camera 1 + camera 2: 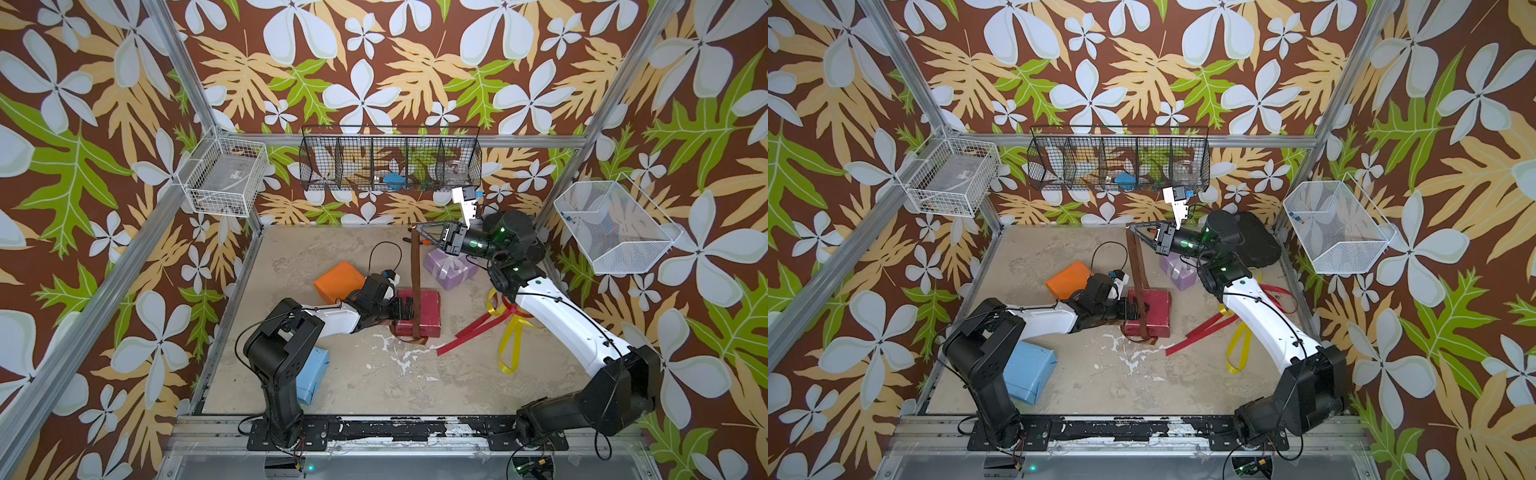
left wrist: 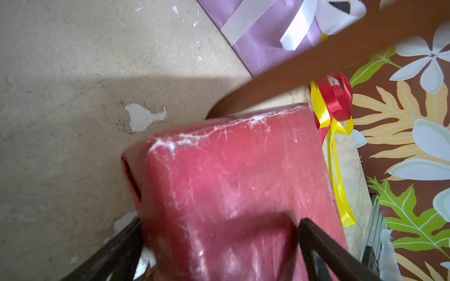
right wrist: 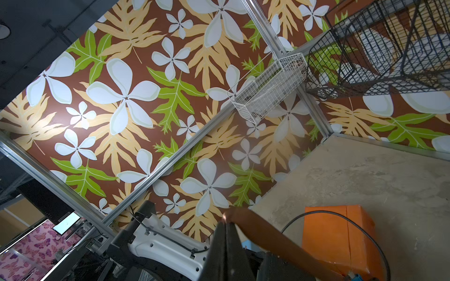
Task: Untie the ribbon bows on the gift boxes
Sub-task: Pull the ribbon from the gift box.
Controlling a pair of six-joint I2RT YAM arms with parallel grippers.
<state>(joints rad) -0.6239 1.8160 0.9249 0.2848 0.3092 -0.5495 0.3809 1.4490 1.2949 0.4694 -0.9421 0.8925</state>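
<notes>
Ribbon [image 1: 415, 266] pinched in right jaws, left jaws wide, maybe touching box [image 1: 428, 307]

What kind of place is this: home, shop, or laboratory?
Probably a laboratory robot cell: a left arm and a right arm bolted at the table's front edge, aluminium frame bars around it, and flowered wallpaper hung with a black wire basket.

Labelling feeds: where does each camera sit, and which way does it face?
Both top views: overhead, looking down at the table; both arms show.
Left wrist: looks along the open left hand at the dark red box.
Right wrist: faces the wall; shut right hand pinches the brown ribbon.
Shared: all show that ribbon.
</notes>
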